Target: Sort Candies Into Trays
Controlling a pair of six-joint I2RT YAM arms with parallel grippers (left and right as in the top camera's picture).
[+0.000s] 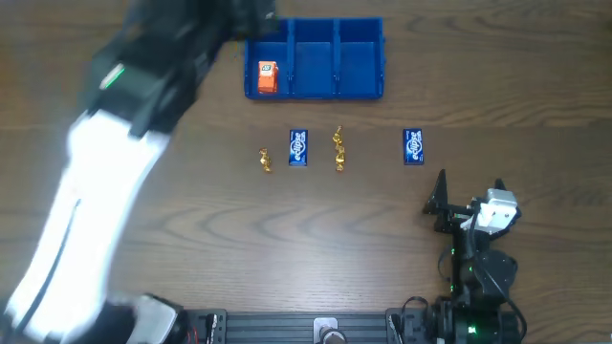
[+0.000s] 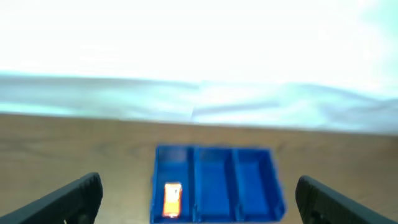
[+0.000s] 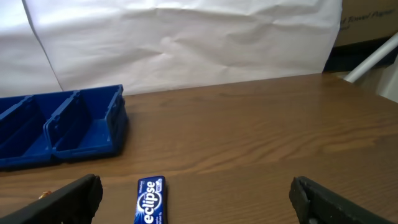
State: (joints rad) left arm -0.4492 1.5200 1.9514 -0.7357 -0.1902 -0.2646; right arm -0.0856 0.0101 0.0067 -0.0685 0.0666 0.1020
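A blue tray (image 1: 359, 57) with three compartments stands at the far middle of the table. An orange candy (image 1: 267, 76) lies in its left compartment. In a row in front of the tray lie a gold candy (image 1: 265, 160), a blue gum pack (image 1: 298, 147), two more gold candies end to end and another blue gum pack (image 1: 413, 146). My left gripper (image 2: 199, 186) hangs open, lifted in front of the tray (image 2: 249, 180), with the orange candy (image 2: 172, 199) below it. My right gripper (image 3: 193, 190) is open and low near the table's front right, just short of the right gum pack (image 3: 150, 200).
The left arm (image 1: 105, 162) slants from the front left corner up towards the tray. The right arm (image 1: 478, 229) stands folded at the front right. A white sheet (image 3: 180, 43) hangs behind the table's far edge. Bare wood lies right of the tray (image 3: 87, 134).
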